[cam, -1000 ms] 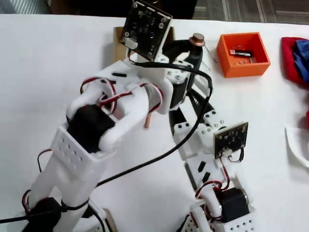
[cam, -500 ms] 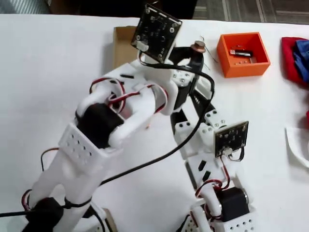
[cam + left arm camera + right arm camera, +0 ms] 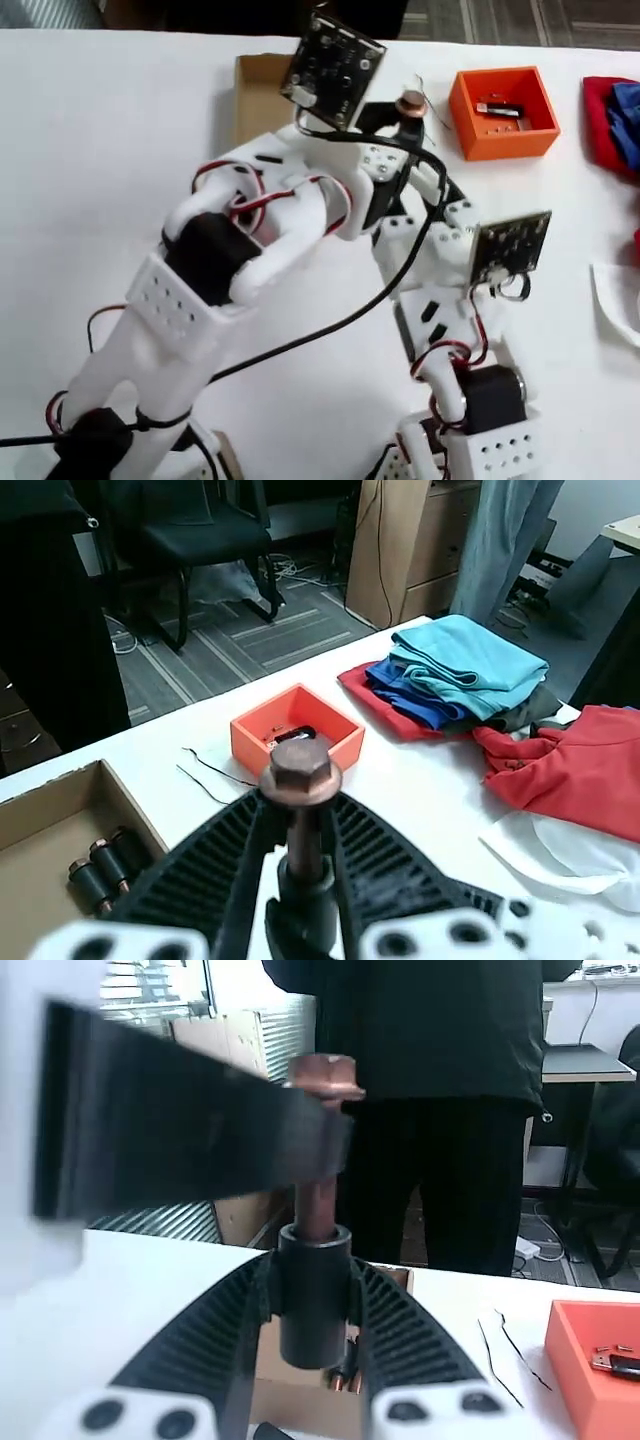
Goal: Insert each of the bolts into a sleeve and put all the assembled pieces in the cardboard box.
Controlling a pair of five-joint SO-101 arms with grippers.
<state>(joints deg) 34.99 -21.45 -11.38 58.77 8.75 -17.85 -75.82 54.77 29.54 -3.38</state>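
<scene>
Left gripper [image 3: 300, 815] clenched on bolt [image 3: 303, 768], right gripper [image 3: 313, 1272] grasping sleeve [image 3: 315, 1315]. Bolt shaft sits in sleeve, held up beside cardboard box [image 3: 252, 100]. Assembled pieces [image 3: 102, 868] lie inside box.

An office room doubling as a robotics lab. The white desk [image 3: 100, 150] carries two white robot arms [image 3: 180, 300] with bare wiring, a cardboard box [image 3: 258, 95] of parts at its far edge and folded cloths [image 3: 465, 665] stacked to the right. Beyond the desk, grey carpet tiles [image 3: 250, 645] cover the floor, with loose cables [image 3: 290, 568] trailing across them, a black office chair [image 3: 205, 525] and a wooden drawer cabinet [image 3: 425, 540] to its right. Another desk [image 3: 575, 1060] stands farther back in the room.
</scene>
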